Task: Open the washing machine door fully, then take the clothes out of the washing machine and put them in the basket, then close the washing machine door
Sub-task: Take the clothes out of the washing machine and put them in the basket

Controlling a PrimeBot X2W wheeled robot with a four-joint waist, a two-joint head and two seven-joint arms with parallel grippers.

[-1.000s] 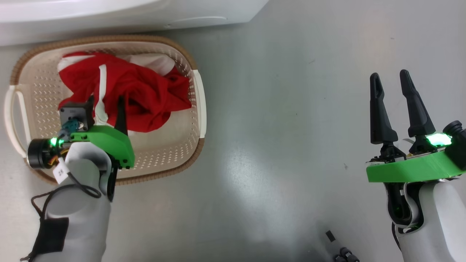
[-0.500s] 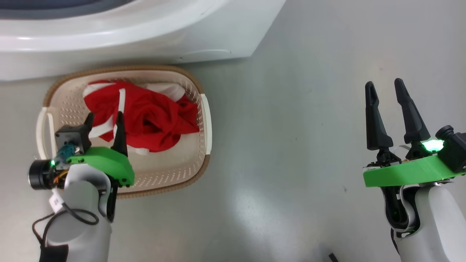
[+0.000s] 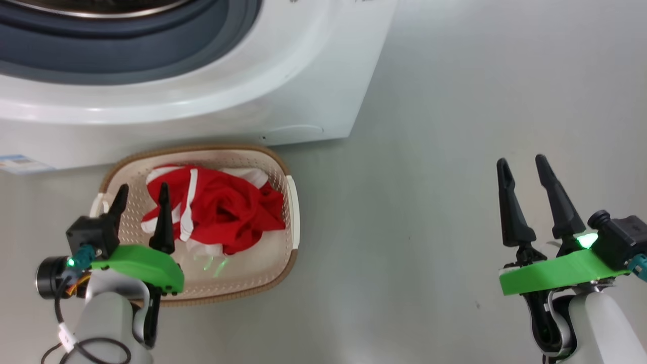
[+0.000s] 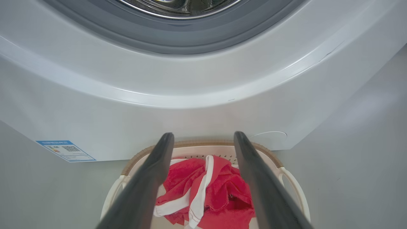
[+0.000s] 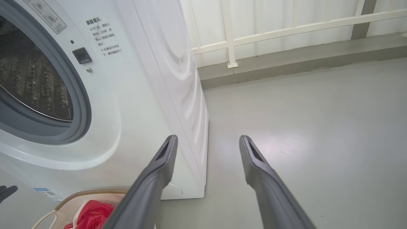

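Head view: red clothes (image 3: 217, 215) (white-trimmed) crumpled in cream basket (image 3: 280, 263).

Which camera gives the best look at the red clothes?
The head view: it looks down on nearly all the red clothes in the basket. The left wrist view hides their sides; the right wrist view catches a corner.

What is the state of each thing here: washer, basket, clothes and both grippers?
washer, mouth uncovered, visible part of drum bare
basket, upright on the floor before the washer
clothes, heaped inside the basket
left gripper, open, empty, above the basket
right gripper, open, empty, over the floor
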